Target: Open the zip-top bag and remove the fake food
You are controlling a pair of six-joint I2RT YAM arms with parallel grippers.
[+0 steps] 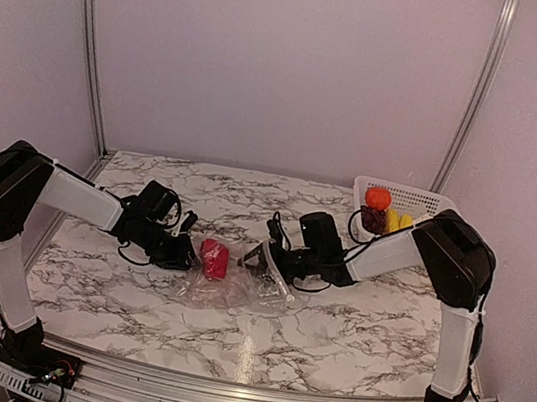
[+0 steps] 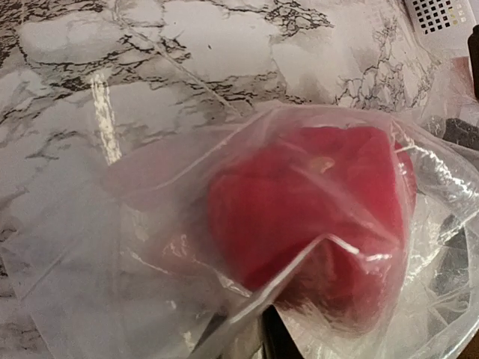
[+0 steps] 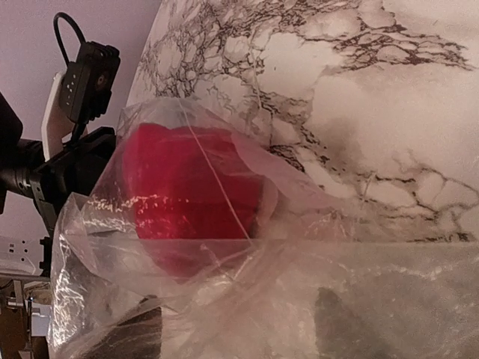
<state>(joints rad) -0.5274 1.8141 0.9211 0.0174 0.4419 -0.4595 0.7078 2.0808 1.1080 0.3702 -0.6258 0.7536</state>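
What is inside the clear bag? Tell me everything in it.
One red toy piece shows through the bag. Nothing else is visible inside, though the crumpled, glaring folds of plastic could cover something small.

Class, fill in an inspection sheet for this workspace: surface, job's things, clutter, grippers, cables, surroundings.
Surface: marble-patterned table, some light glare.
Job's things: clear bag mid-table, red toy food inside it; orange ball, purple grapes and yellow pieces in the white basket, back right.
Clutter: nothing seen.
Grippers: left gripper at the bag's left edge, grip unclear; right gripper at its right edge, fingers apart under plastic.
Cables: black cables looped along both arms.
Surroundings: pale walls, metal posts.
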